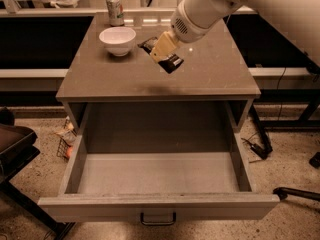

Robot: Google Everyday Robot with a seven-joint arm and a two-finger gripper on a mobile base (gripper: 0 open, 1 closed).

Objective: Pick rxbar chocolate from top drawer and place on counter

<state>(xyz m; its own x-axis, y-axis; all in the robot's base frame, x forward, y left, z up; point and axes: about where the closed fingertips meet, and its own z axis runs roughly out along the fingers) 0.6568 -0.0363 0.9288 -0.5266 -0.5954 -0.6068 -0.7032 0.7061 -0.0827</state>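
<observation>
The gripper (163, 53), with tan fingers, is shut on the rxbar chocolate (172, 63), a flat black-wrapped bar, and holds it over the middle of the counter (210, 74), just right of the bowl. The bar's ends stick out on both sides of the fingers. The white arm comes in from the top right. The top drawer (160, 204) is pulled wide open below the counter; its inside is bare, and its small dark handle (158, 219) shows on the front panel.
A white bowl (118, 40) stands on the counter at the back left. A drinks can (115, 9) stands behind it at the far edge. A dark chair (15, 144) is on the left, and cables and a stand leg lie on the floor at the right.
</observation>
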